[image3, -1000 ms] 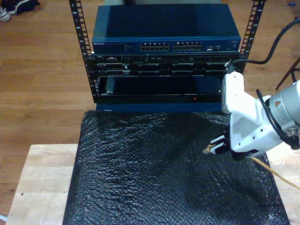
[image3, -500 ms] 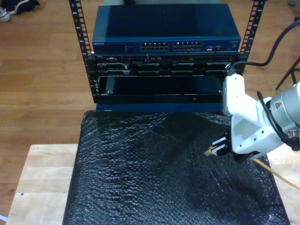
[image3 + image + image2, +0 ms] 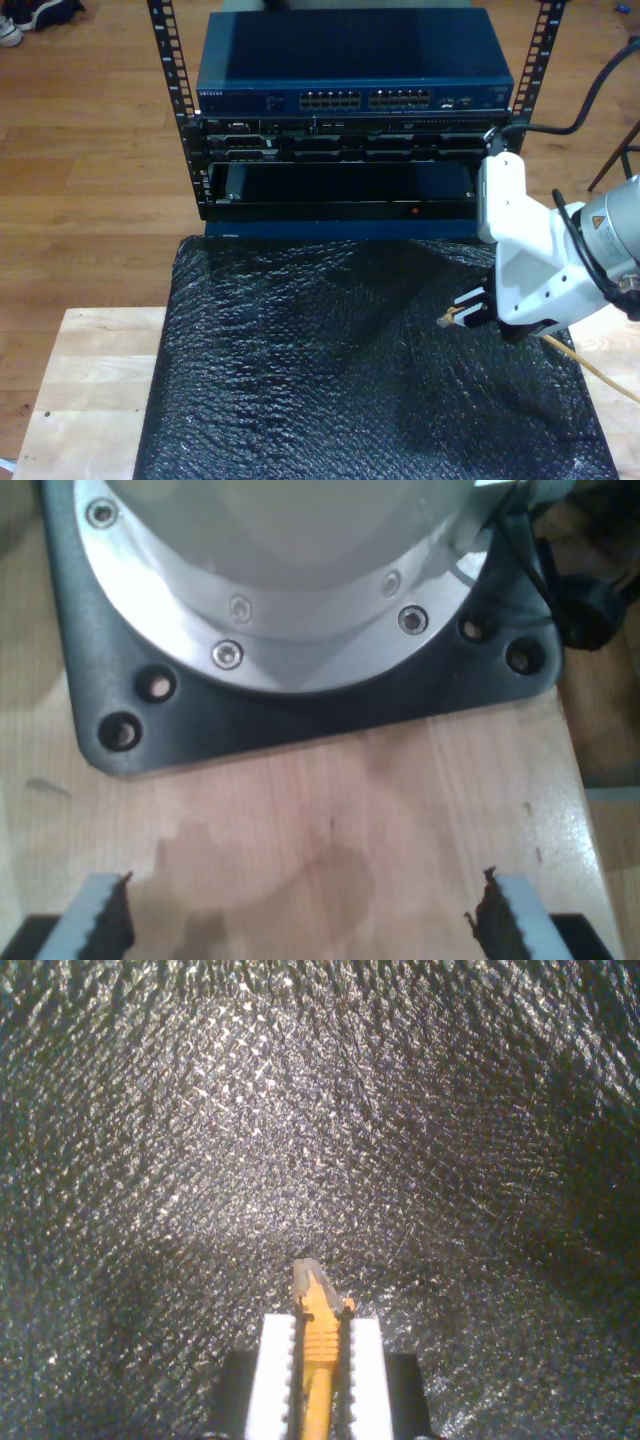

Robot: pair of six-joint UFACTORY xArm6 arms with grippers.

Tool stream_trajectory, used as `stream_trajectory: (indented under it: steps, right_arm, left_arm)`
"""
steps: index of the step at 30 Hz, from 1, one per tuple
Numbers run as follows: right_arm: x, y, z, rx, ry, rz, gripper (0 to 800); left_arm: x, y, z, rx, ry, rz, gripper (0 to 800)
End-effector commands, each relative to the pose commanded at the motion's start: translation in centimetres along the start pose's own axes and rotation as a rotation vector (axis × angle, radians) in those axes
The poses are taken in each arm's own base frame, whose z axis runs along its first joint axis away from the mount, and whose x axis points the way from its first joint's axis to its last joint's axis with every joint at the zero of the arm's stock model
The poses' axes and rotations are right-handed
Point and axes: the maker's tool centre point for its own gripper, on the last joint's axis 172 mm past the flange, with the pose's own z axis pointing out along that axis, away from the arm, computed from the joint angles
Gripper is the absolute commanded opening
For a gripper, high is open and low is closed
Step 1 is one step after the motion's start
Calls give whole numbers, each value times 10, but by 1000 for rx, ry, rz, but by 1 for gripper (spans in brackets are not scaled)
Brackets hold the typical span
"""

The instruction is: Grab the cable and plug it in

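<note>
Where "NETGEAR" marks the switch (image 3: 355, 72), my second gripper (image 3: 470, 308) clamping the cable (image 3: 318, 1360), my first gripper (image 3: 298, 920) wide.

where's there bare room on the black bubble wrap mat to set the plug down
Most of the black bubble-wrap mat is bare, from its edge at the exterior view's left across its middle. It's crowded at the exterior view's right, where my second gripper holds the yellow-orange network cable.

We see the cable (image 3: 575, 362) in yellow-orange, its plug (image 3: 307, 1278) clear. The mat (image 3: 330, 370) is glossy black with a fine bubbled texture. The bench (image 3: 85, 390) is pale wood; the floor (image 3: 90, 150) a warmer brown wood. The switch (image 3: 350, 60) is dark blue, the arm (image 3: 545, 260) white, and the base plate (image 3: 330, 705) black under silver metal.
</note>
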Motion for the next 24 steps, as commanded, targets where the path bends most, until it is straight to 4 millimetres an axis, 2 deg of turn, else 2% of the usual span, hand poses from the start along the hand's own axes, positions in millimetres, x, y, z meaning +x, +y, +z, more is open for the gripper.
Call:
stream_trajectory:
  steps: [6,9,18,24]
  right_arm:
    - [15,8,-20,-60,18,-32,0]
    - [16,13,-24,-82,20,-34,0]
    - [4,33,-30,-196,-6,-39,0]
    - [-16,36,-21,-235,-43,-32,0]
  left_arm:
    - [1,0,1,0,6,0,800]
    - [1,0,1,0,6,0,800]
    - [1,0,1,0,6,0,800]
    - [1,0,1,0,6,0,800]
